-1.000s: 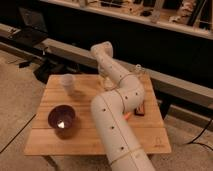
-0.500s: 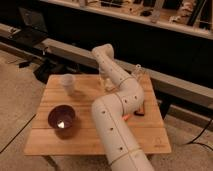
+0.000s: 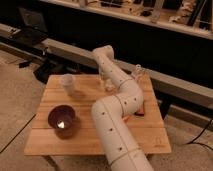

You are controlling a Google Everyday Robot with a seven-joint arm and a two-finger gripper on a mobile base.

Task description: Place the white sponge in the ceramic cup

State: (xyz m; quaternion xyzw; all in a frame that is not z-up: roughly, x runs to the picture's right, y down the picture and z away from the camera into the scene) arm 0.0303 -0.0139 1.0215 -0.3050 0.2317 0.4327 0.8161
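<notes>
A: The white sponge (image 3: 108,86): where is it?

B: As far as I can make out, it is the small pale shape on the wooden table (image 3: 150,136), near the far edge and right at the tip of the gripper (image 3: 104,82). Whether the two touch I cannot tell.

A: Take me across from the left.

B: At the left of the table, toward the back, stands the ceramic cup (image 3: 67,83), pale and upright. In front of it, nearer the camera, sits a dark round bowl (image 3: 62,119) with a bright spot inside; what that spot is I cannot tell. Cup and bowl stand apart.

A: And then?

B: Then the gripper, pointing down over the back middle of the table, to the right of the cup and well apart from it. The sponge lies below it on the wood, outside the cup.

A: Does the gripper hold it?

B: I cannot tell. How wide the gripper stands, and whether it has hold of anything, does not show.

A: The arm?

B: The white arm (image 3: 117,135) rises from the near edge, bends at an elbow over the right half of the table, then reaches back and left to the gripper.

A: Further right?

B: Just beside the elbow, on its right, a small orange piece (image 3: 140,111) lies on the table. Toward the far right edge stands a small clear object (image 3: 137,71); what it is I cannot make out.
</notes>
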